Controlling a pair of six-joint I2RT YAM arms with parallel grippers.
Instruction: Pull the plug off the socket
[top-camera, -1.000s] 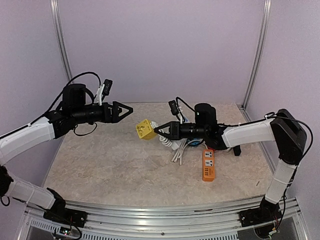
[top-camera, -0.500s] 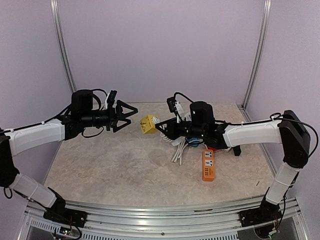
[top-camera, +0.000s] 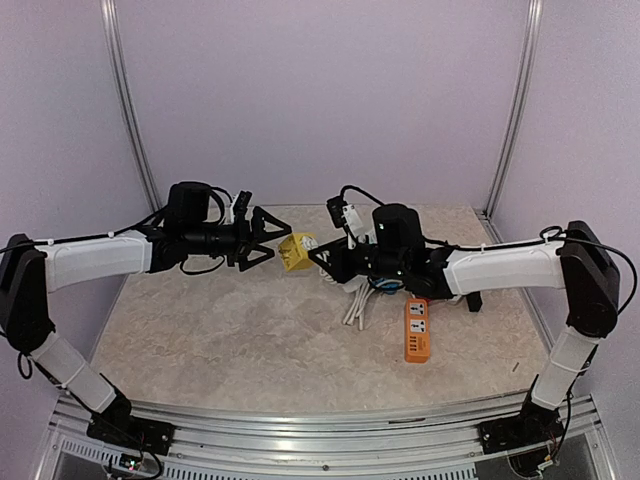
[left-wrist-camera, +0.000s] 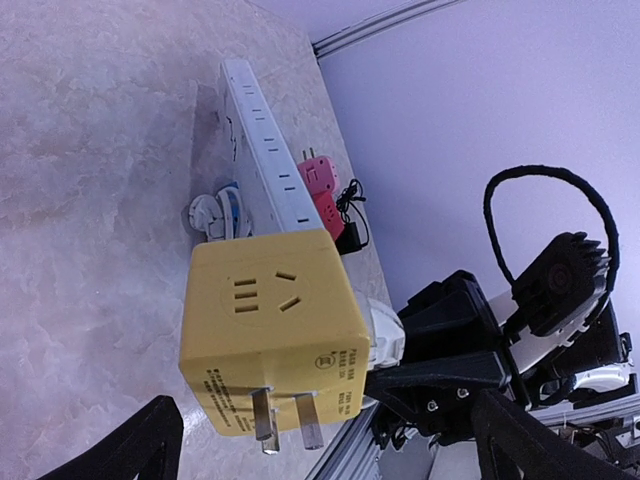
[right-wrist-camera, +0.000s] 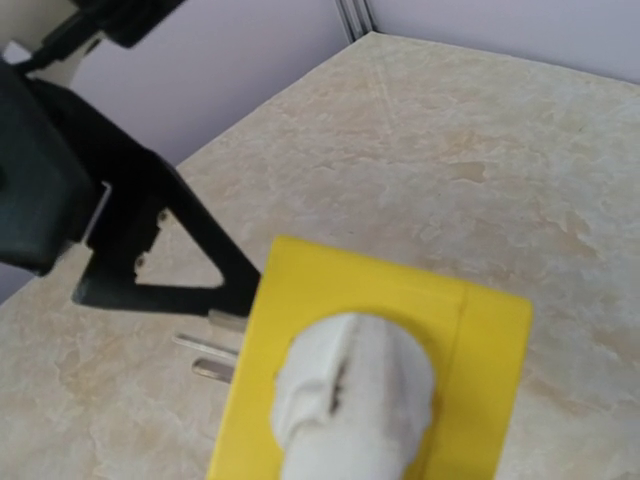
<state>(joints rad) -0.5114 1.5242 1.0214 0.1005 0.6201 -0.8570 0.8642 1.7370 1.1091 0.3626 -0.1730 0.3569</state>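
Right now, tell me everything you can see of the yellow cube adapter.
The yellow cube adapter looks like smooth plastic with rounded edges. One face shows socket slots; another carries black print and three flat metal prongs. A white plug, gripped by the right gripper, sits in a third face. The cube appears held tilted off the table, just ahead of the open left gripper.

In the right wrist view the white plug (right-wrist-camera: 352, 395) was blurred and ran off the bottom edge with the yellow socket cube (right-wrist-camera: 470, 350), so the fingers of the right gripper (top-camera: 322, 258) lay out of frame. In the left wrist view the bottom edge cut off the fingertips (left-wrist-camera: 135, 445) of the left gripper (top-camera: 276, 240), and the cube's printed label was too small to read
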